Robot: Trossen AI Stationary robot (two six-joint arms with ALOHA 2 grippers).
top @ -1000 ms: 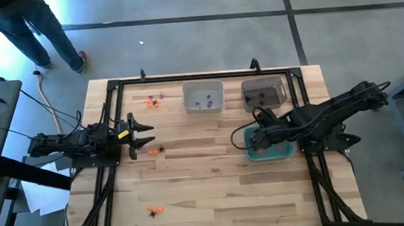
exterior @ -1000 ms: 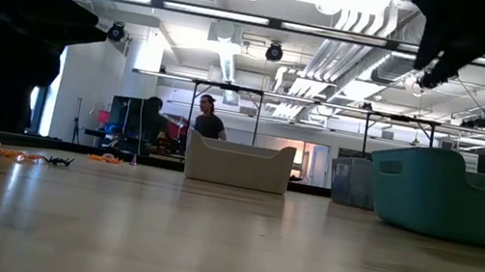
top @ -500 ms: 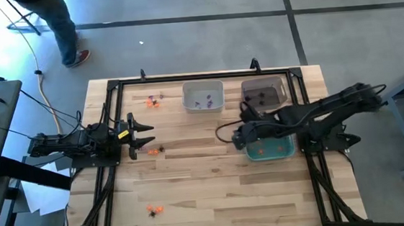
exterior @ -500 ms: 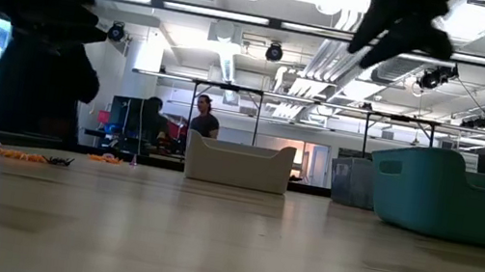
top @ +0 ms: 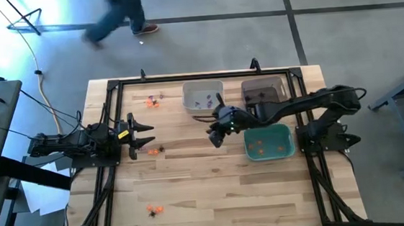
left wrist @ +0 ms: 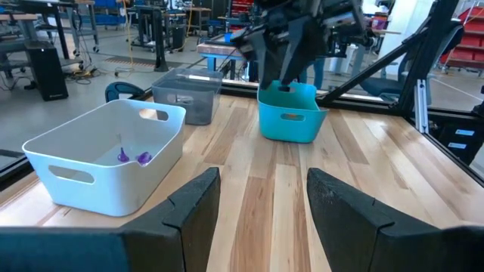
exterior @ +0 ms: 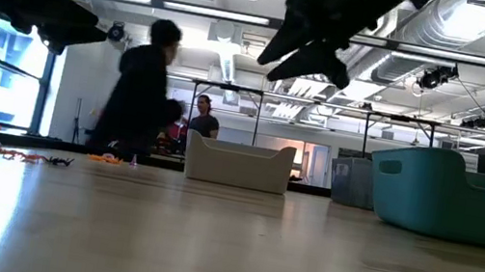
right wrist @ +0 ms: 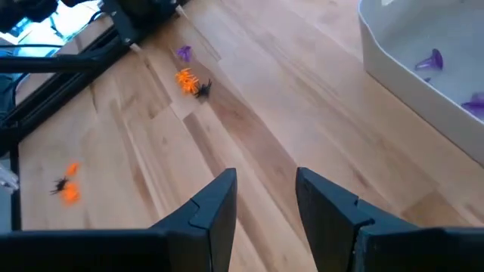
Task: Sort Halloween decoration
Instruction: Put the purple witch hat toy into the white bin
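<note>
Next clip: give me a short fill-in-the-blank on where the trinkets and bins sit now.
1. The purple trinkets lie in the ____ bin.
2. The orange trinkets lie in the ____ bin.
3. The right gripper hangs above bare ____, nothing between its fingers.

Missing words: white; teal; table

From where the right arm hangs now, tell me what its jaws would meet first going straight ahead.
Probably bare table: the right gripper, jaws open and empty, points down at the planks, short of the orange and black trinkets. Depth is uncertain.
</note>
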